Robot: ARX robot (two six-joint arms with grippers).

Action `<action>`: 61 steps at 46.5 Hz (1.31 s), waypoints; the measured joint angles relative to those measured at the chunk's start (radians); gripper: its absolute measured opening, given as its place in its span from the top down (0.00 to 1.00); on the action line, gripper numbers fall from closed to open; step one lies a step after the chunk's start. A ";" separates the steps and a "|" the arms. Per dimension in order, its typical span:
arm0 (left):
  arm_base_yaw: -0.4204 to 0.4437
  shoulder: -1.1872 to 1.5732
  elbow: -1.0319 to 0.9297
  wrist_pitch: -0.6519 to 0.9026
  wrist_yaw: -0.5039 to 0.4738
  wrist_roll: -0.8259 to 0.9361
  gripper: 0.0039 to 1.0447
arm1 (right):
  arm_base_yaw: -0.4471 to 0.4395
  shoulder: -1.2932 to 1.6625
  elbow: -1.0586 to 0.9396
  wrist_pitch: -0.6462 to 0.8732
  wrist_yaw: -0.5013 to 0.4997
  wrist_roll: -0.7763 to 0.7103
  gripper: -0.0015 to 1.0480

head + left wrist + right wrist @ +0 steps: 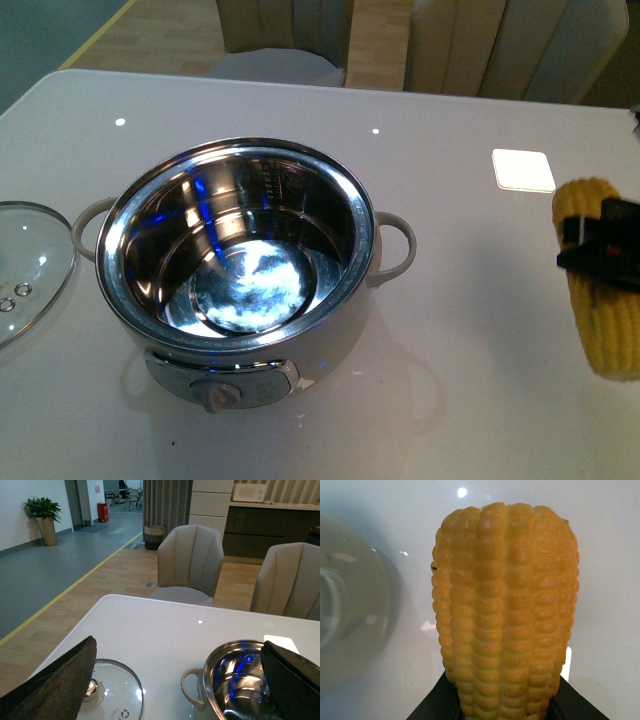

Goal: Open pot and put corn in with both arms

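Now | step: lid (25, 265) off, corn (603, 335) transfer | right fingers (600, 250) clamped on corn, well right of pot (366, 225) | left fingers (55, 685) spread, empty | next: likely swing corn over pot mouth, lower, release

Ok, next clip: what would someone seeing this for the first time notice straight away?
The open pot stands in the middle of the table, its shiny steel inside empty and streaked with blue reflections. At the right edge, the yellow corn is clamped in the right arm's black jaws and fills the right wrist view. The glass lid lies flat on the table left of the pot.
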 joint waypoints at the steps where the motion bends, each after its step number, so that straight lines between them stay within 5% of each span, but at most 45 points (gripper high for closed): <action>1: 0.000 0.000 0.000 0.000 0.000 0.000 0.06 | 0.003 -0.033 0.011 -0.020 -0.006 0.011 0.78; 36: 0.000 0.000 0.000 0.000 0.000 0.000 0.06 | 0.367 0.059 0.442 -0.177 0.056 0.243 0.78; 61: 0.000 0.000 0.000 0.000 0.000 0.000 0.06 | 0.472 0.241 0.594 -0.223 0.085 0.320 0.78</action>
